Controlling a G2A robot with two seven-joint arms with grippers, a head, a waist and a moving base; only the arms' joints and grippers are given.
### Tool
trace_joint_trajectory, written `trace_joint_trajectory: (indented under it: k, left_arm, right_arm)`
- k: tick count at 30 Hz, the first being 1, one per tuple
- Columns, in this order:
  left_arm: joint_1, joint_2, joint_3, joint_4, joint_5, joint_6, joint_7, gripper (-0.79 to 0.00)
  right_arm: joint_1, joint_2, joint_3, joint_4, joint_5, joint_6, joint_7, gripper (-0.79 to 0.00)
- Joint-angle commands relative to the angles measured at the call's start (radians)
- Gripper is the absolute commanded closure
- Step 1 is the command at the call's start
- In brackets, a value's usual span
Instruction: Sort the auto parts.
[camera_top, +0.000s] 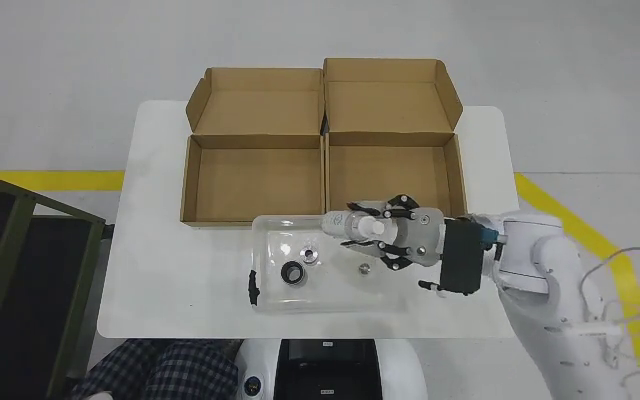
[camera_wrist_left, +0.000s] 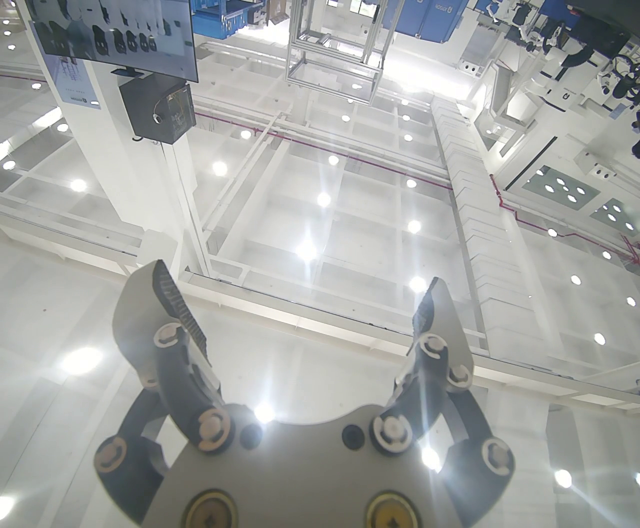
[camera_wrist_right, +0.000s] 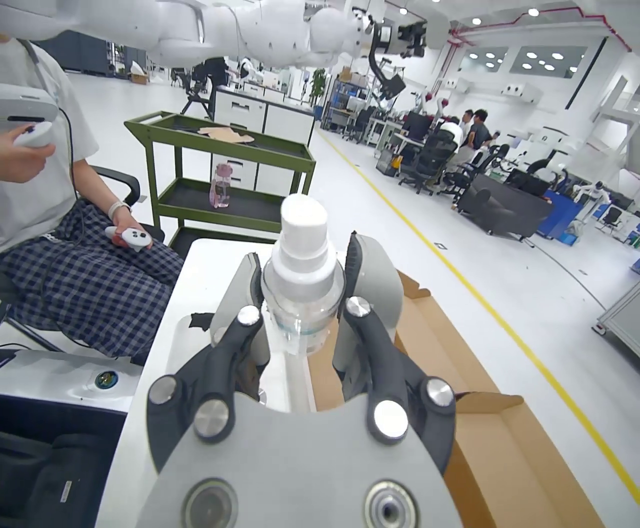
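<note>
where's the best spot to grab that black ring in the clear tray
Probably across its outer rim, coming straight down from above. The black ring lies flat in the clear tray with its hole facing up, and the tray walls would likely block a sideways approach.

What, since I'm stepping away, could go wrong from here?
1. The right gripper grips the smooth clear bottle just below its cap; it may slip or swing.
2. The bottle hangs over the tray, beside the box; it might catch the box wall or drop onto the parts.
</note>
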Motion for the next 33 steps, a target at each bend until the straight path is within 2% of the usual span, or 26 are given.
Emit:
trace_joint_trajectory:
  k: [1, 16, 33]
  left_arm:
    - [0.0, 0.0, 0.0, 0.0, 0.0, 0.0, 0.0, -0.785]
    - [0.0, 0.0, 0.0, 0.0, 0.0, 0.0, 0.0, -0.785]
    - [0.0, 0.0, 0.0, 0.0, 0.0, 0.0, 0.0, -0.785]
  right_arm:
    - [0.002, 0.005, 0.011, -0.004, 0.006, 0.0, -0.01, 0.0]
    - [-0.028, 0.019, 0.105, -0.017, 0.022, 0.023, -0.091, 0.0]
    - [-0.055, 0.026, 0.143, -0.027, 0.019, 0.041, -0.099, 0.0]
